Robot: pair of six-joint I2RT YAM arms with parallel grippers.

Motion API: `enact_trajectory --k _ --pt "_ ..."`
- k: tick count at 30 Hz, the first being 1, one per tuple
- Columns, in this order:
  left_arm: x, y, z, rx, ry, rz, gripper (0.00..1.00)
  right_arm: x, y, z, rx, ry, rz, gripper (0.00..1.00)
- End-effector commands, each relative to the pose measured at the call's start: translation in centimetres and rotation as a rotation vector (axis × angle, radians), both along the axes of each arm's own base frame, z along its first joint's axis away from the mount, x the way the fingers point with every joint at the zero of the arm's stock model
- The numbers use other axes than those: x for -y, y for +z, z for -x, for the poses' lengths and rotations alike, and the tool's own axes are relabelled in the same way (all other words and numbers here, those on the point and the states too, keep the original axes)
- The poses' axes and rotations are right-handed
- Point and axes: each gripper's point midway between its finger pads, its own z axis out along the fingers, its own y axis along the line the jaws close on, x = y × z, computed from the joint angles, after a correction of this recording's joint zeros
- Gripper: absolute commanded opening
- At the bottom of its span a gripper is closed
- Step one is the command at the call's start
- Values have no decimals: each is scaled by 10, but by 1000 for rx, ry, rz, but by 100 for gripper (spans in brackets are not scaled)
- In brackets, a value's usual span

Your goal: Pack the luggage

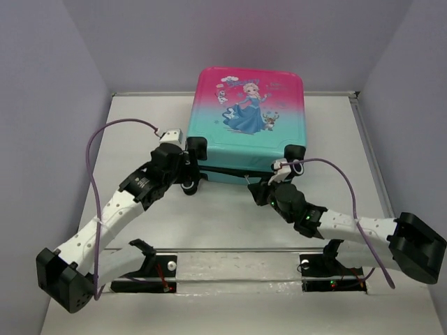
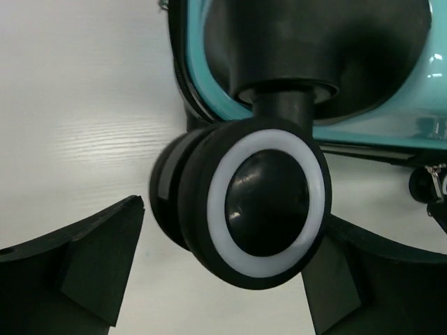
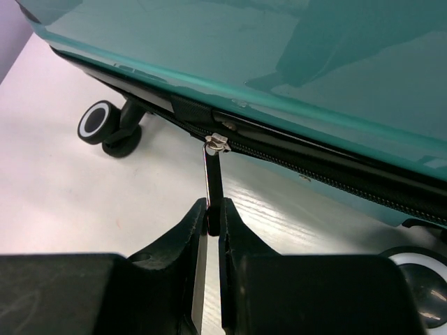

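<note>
The luggage (image 1: 250, 125) lies flat and closed at the back middle of the table, pink-to-teal shell with the princess print facing up. My left gripper (image 1: 187, 176) is at its near left corner. In the left wrist view it (image 2: 234, 216) is open, its fingers either side of a black wheel with a white ring (image 2: 265, 202); the left finger stands apart from the wheel. My right gripper (image 1: 260, 183) is at the near edge. In the right wrist view it (image 3: 214, 209) is shut on the metal zipper pull (image 3: 212, 174), which hangs from the slider (image 3: 218, 143) on the black zipper (image 3: 328, 167).
Grey walls enclose the white table (image 1: 230, 216) on three sides. A metal rail (image 1: 237, 249) with the arm mounts runs along the near edge. Purple cables (image 1: 349, 188) loop over both arms. Another wheel (image 3: 105, 125) shows left of the zipper pull.
</note>
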Motion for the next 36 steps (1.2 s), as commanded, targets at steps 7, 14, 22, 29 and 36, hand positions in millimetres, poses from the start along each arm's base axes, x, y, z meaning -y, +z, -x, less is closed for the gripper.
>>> enact_trajectory --k 7,14,22,29,36 --pt "64 15 -39 26 -236 96 68 0 33 -5 30 46 -77 7" --pt "121 67 -43 64 -451 284 6 13 44 -7 42 53 -34 7" --pt "209 187 -15 152 -725 540 6 -70 57 10 10 276 -122 7" --pt "191 230 11 247 -672 646 6 -191 94 30 124 450 -339 7" --pt "143 193 30 247 -522 708 6 -245 78 6 86 433 -426 7"
